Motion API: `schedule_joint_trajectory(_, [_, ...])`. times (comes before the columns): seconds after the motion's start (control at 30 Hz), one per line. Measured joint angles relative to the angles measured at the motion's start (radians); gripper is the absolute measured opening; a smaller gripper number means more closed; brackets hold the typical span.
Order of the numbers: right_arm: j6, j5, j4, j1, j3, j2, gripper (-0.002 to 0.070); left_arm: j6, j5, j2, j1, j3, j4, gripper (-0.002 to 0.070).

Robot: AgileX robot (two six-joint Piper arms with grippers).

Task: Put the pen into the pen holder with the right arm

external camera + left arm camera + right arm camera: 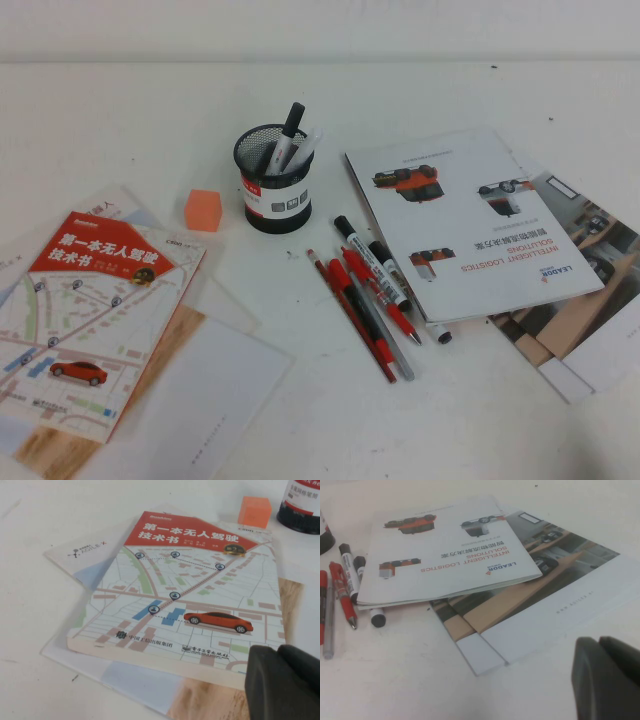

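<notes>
A black mesh pen holder (273,180) stands mid-table with a few pens (291,135) standing in it. Several pens lie to its right: a black-and-white marker (372,262), red pens (375,295) and a grey pen (385,335). The right wrist view shows the marker (349,572), a red pen (342,595) and the grey pen (328,625). Neither arm shows in the high view. My right gripper (598,642) is shut and empty over bare table near the brochures. My left gripper (278,652) is shut and empty in front of the map-cover book. The holder's base (302,505) shows in the left wrist view.
An orange cube (202,210) sits left of the holder. A map-cover book (90,320) lies on loose papers (215,400) at the left. A white brochure (470,220) lies on other leaflets (580,320) at the right, partly over one marker.
</notes>
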Motion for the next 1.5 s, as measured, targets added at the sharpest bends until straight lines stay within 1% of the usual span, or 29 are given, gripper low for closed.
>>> schedule_joint_trajectory(1.33, [0.0,0.0,-0.004,0.0,0.0,0.0,-0.002,0.0,0.0,0.0,0.0,0.0,0.0,-0.0001])
schedule_joint_trajectory(1.43, [0.0,0.0,0.025,0.0,0.0,0.0,-0.002,0.0,0.0,0.0,0.0,0.0,0.0,-0.0001])
schedule_joint_trajectory(1.5, [0.0,-0.012,0.102,0.0,0.0,0.0,-0.002,0.0,0.0,0.0,0.0,0.0,0.0,-0.0001])
